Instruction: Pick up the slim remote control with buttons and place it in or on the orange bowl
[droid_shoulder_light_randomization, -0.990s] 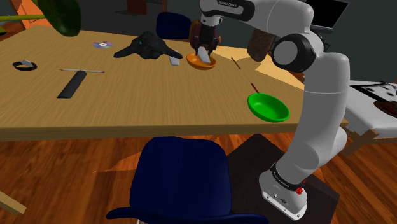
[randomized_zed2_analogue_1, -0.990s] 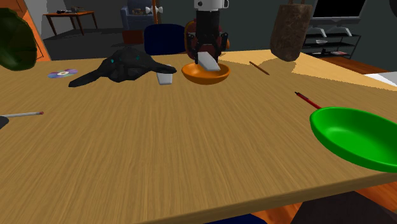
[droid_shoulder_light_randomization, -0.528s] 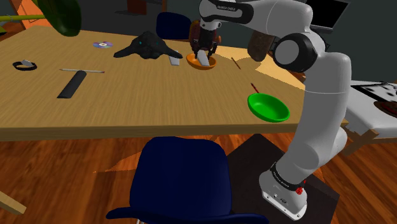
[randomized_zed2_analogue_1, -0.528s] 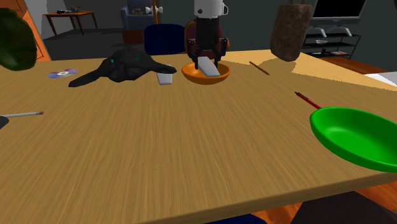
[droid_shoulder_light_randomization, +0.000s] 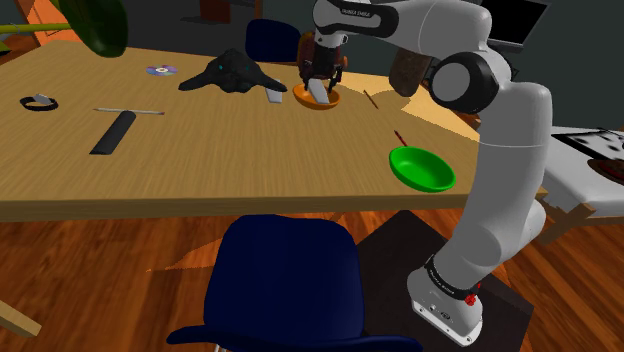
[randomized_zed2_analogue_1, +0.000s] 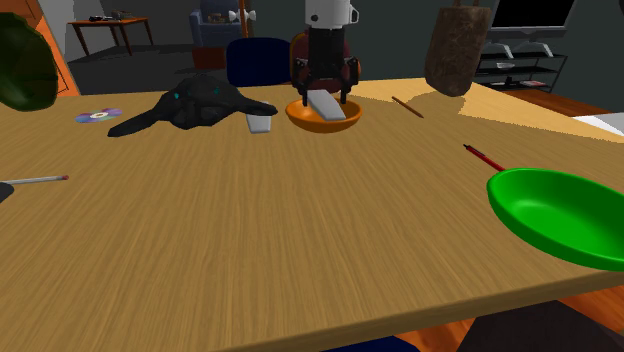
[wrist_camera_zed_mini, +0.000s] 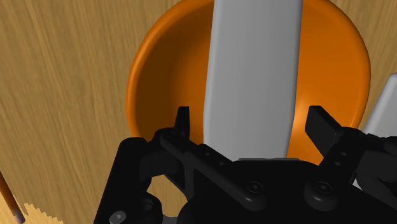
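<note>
In the shoulder view, the white arm reaches across the wooden table (droid_shoulder_light_randomization: 250, 150) to its far side, where the black gripper (droid_shoulder_light_randomization: 320, 78) hangs directly over the orange bowl (droid_shoulder_light_randomization: 308, 102). The pale grey slim remote (droid_shoulder_light_randomization: 318, 92) lies in the bowl just beneath the fingertips. In the second exterior view, the gripper (randomized_zed2_analogue_1: 322, 86) points straight down. The remote (randomized_zed2_analogue_1: 328, 104) rests slanted inside the bowl (randomized_zed2_analogue_1: 320, 124), its higher end under the hand and its lower end towards that view's right. In the wrist view, the two fingers (wrist_camera_zed_mini: 183, 121) stand spread apart, one on each side of the remote (wrist_camera_zed_mini: 251, 70). A strip of orange bowl (wrist_camera_zed_mini: 159, 76) shows between each finger and the remote's edge, so neither finger touches it. The remote's long axis runs straight away from the hand, crossing the line between the fingertips at right angles. Judging by this, a straight lift should clear the remote without brushing it.
</note>
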